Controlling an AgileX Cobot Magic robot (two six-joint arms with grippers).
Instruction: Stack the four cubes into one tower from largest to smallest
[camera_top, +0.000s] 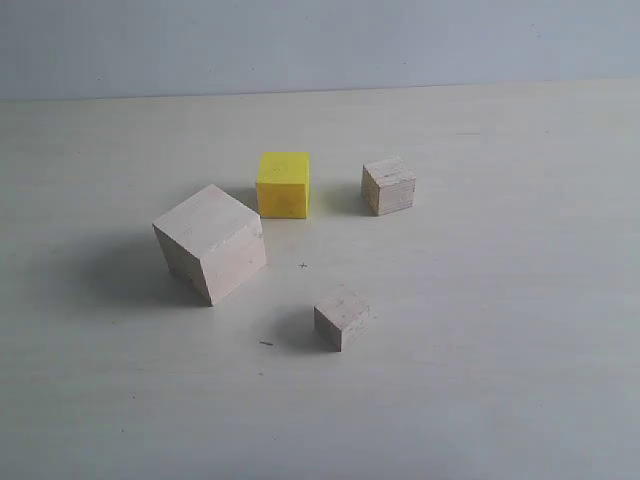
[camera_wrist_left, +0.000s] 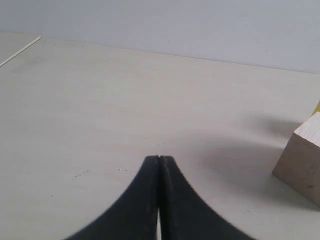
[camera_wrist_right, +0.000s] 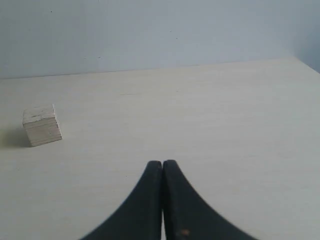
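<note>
Four cubes stand apart on the pale table (camera_top: 500, 330); no tower exists. The large pale wooden cube (camera_top: 210, 242) sits left of centre, turned at an angle. Behind it to the right is the yellow cube (camera_top: 283, 184). One small wooden cube (camera_top: 388, 185) stands at the back right, the other (camera_top: 342, 319) nearer the front. Neither gripper shows in the exterior view. My left gripper (camera_wrist_left: 159, 159) is shut on nothing, with the large cube's corner (camera_wrist_left: 303, 165) off to one side. Shut and holding nothing too, my right gripper (camera_wrist_right: 162, 163) has a small cube (camera_wrist_right: 41, 125) some way off.
A plain pale wall (camera_top: 320, 45) rises behind the table's far edge. A table edge line (camera_wrist_left: 20, 51) shows in the left wrist view. Nothing else stands on the table.
</note>
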